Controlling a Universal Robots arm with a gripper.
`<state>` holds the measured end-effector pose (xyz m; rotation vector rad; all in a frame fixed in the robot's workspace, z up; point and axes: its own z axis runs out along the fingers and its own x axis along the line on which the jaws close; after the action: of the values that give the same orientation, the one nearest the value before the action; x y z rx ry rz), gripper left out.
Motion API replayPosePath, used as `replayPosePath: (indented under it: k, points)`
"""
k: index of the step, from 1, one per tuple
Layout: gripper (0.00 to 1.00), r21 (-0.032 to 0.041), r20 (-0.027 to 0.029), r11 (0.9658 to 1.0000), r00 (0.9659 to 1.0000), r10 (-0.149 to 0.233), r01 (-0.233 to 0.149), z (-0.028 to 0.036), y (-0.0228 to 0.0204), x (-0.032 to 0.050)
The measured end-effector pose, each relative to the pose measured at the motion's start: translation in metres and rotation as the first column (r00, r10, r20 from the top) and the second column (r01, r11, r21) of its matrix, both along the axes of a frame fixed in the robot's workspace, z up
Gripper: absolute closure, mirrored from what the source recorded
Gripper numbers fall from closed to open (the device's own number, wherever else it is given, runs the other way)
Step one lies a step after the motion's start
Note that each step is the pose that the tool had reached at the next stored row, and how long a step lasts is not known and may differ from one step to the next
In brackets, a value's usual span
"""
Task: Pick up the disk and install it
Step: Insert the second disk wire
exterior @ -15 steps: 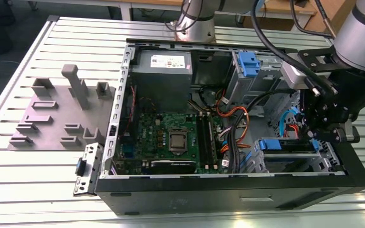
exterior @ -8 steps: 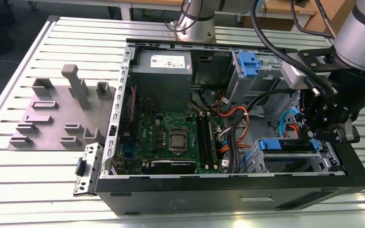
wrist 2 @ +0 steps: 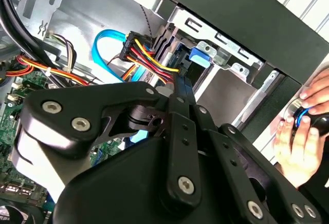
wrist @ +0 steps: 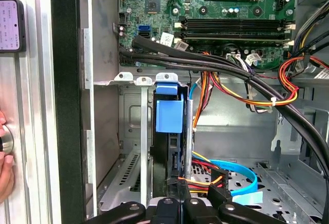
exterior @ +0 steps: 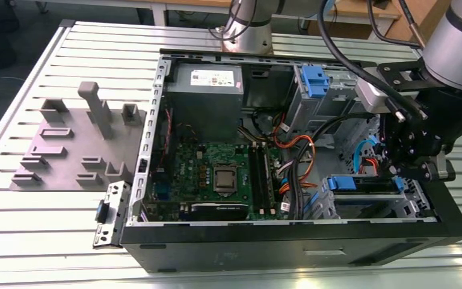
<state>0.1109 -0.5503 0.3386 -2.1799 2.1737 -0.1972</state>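
Disk: you can see its blue bracket standing on edge in a slot of the metal drive cage in the first wrist view, seated between the cage's rails; in the exterior view the same blue bracket sits in the cage at the front corner of the computer case, on the exterior view's right.
Gripper: your gripper hangs inside the case just beside the cage; in the second wrist view its black linkage points toward the blue tab.
Fingers: you cannot tell from these views whether they are clenched or released.
Cables: red, yellow and orange wires and a flat blue cable run next to the disk.
Motherboard: the green board lies on the case floor.
Tabletop: the slatted metal tabletop carries the case and a grey fixture.
Hand: a person's hand rests on a knob outside the case.
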Motion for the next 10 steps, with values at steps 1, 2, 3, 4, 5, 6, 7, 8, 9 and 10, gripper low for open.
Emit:
replayPosePath:
  k: [1,2,3,4,5,6,7,8,9,10]
  points:
    - [0.89,0.0004,-0.0009,1.0000,1.0000,0.000,0.000,0.0000,0.0000,-0.0001]
    - [0.89,0.0008,-0.0030,1.0000,1.0000,0.000,0.000,0.0001,0.0000,-0.0002]
    - [0.89,0.0018,-0.0069,1.0000,1.0000,0.000,0.000,0.0003,0.0000,-0.0002]
    - [0.89,0.0036,-0.0110,1.0000,0.9999,0.000,0.000,0.0005,0.0000,-0.0003]
    - [0.89,0.0060,-0.0158,1.0000,0.9999,0.000,0.000,0.0008,0.0000,-0.0003]
    - [0.89,0.0084,-0.0215,1.0000,0.9998,0.000,0.000,0.0012,0.0000,-0.0003]
    - [0.89,0.0107,-0.0270,0.9999,0.9996,0.000,0.000,0.0016,0.0000,-0.0003]
    - [0.89,0.0125,-0.0330,0.9999,0.9995,0.000,0.000,0.0020,0.0000,-0.0003]
    - [0.89,0.0137,-0.0390,0.9999,0.9992,0.000,0.000,0.0025,0.0000,-0.0003]
    - [0.89,0.0150,-0.0442,0.9999,0.9990,0.000,0.000,0.0032,0.0000,-0.0003]
